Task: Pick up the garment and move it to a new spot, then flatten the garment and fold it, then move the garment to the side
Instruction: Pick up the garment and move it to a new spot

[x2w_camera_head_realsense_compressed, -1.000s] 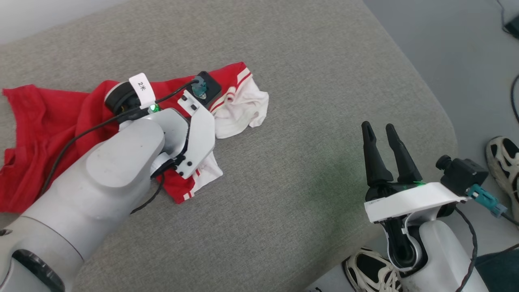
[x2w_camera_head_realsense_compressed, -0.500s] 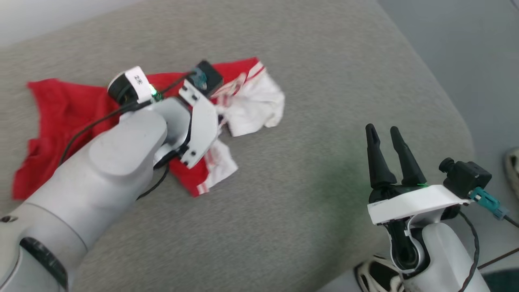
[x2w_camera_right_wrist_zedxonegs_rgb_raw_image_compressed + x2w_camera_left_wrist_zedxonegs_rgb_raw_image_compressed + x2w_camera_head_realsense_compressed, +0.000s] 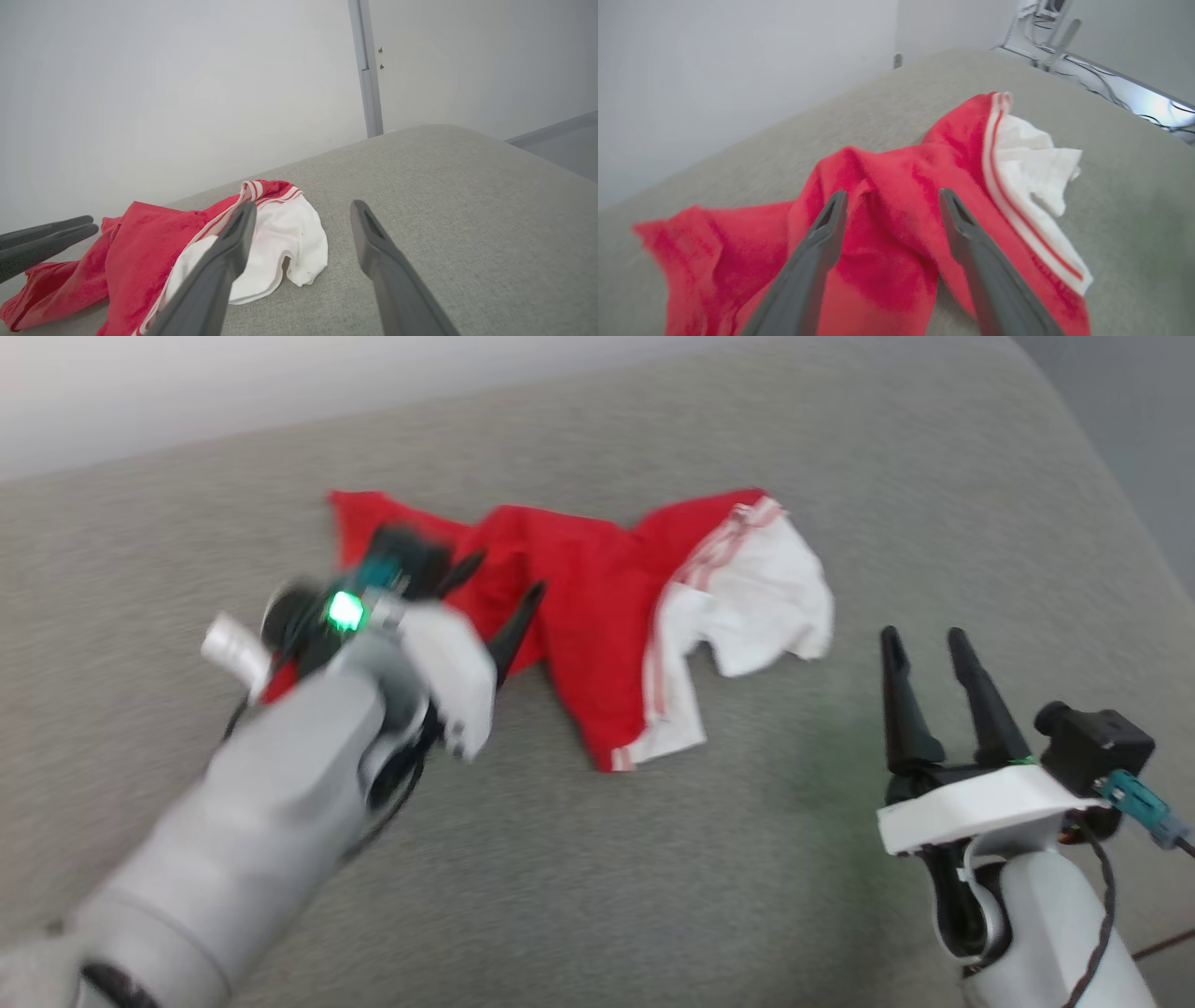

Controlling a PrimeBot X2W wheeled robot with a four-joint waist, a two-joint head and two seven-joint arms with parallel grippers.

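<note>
The garment (image 3: 597, 607), red with a white sleeve part (image 3: 756, 607) and striped trim, lies crumpled on the grey cushion (image 3: 653, 859). My left gripper (image 3: 504, 574), blurred, hovers open over the garment's left red part with nothing between its fingers. In the left wrist view the open left gripper (image 3: 893, 193) frames a red fold of the garment (image 3: 887, 261). My right gripper (image 3: 924, 637) stands open and empty to the right of the white sleeve, apart from it. The right wrist view has the right gripper (image 3: 303, 204) open, the garment (image 3: 140, 242) lying ahead and left.
The cushion's rounded right edge (image 3: 1111, 476) drops to grey floor. A pale wall (image 3: 187, 93) runs behind the cushion, with a grey post (image 3: 366, 70). A shiny metal frame (image 3: 1111, 88) lies beyond the cushion. The left gripper's fingers (image 3: 46, 238) reach in at the right wrist view's left edge.
The head camera has turned, shifting the whole picture right. My left gripper, earlier down on the garment with fingers hidden, is now raised with open fingers showing. The garment lies more bunched together.
</note>
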